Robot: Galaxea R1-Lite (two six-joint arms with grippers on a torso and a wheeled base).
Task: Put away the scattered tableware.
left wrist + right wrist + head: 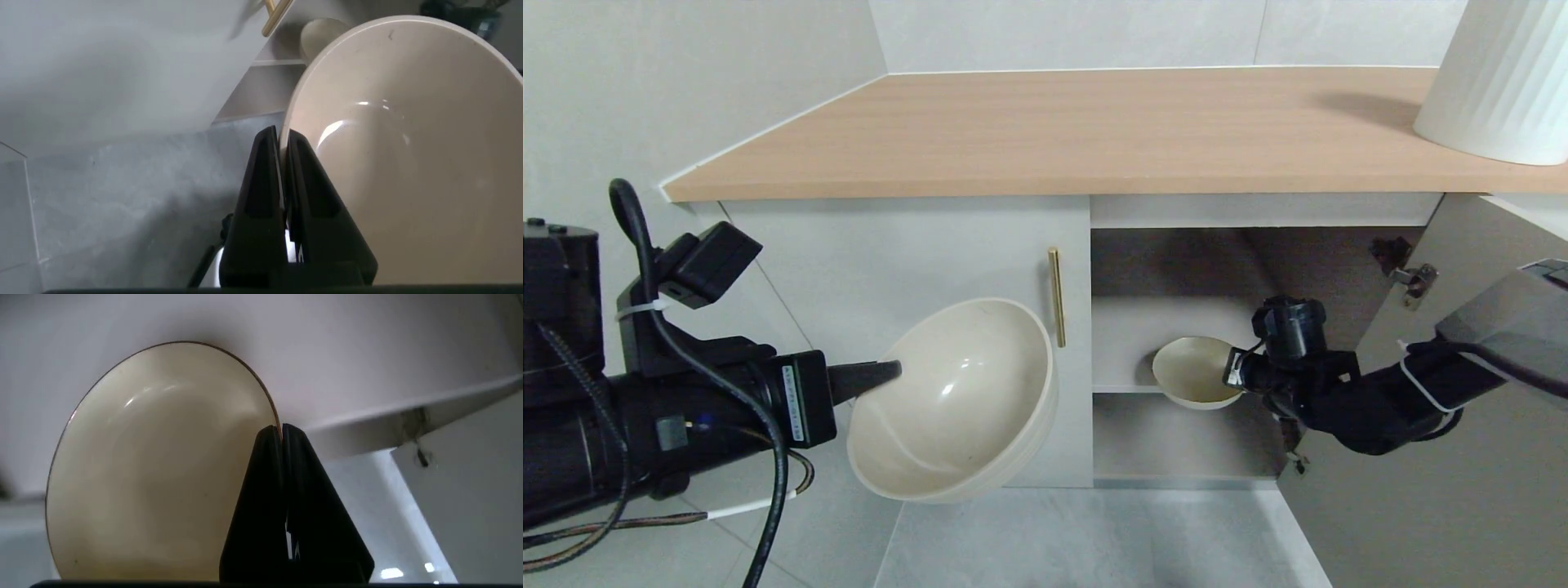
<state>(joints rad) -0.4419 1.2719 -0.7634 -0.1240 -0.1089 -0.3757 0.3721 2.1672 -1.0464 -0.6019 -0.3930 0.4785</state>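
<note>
Nearest, on the left: left gripper [882,374] [283,135], clamped on the rim of the big bowl [956,400] [400,163], one finger inside the wall and one outside. Held off the floor [1078,539], in front of the closed left door of the cabinet [890,261]. Tipped up on edge, hollow facing up and back toward the robot, pinched rim on the side toward the left arm. Round, so no long axis to speak of. Cream, glossy, nothing in it. On the left wrist a small white label [792,392], print too fine to read.

Farther in, on the right: right gripper [1232,369] [280,433], closed on the rim of the small bowl [1192,371] [155,457], gripping at the side toward the right arm. Also tilted, hollow turned up and outward, nothing inside. Placed in the open right compartment, at the front edge of the shelf [1123,389]; resting on it or just above it, cannot tell.

Beside that: right door [1421,457] swung open, hinge [1409,278] on its inner face. Upright brass handle [1056,296] on the closed door, just past the big bowl's far rim.

Farthest: wooden counter [1054,131] over the cabinet, with a white ribbed vessel [1503,82] at its right end.
</note>
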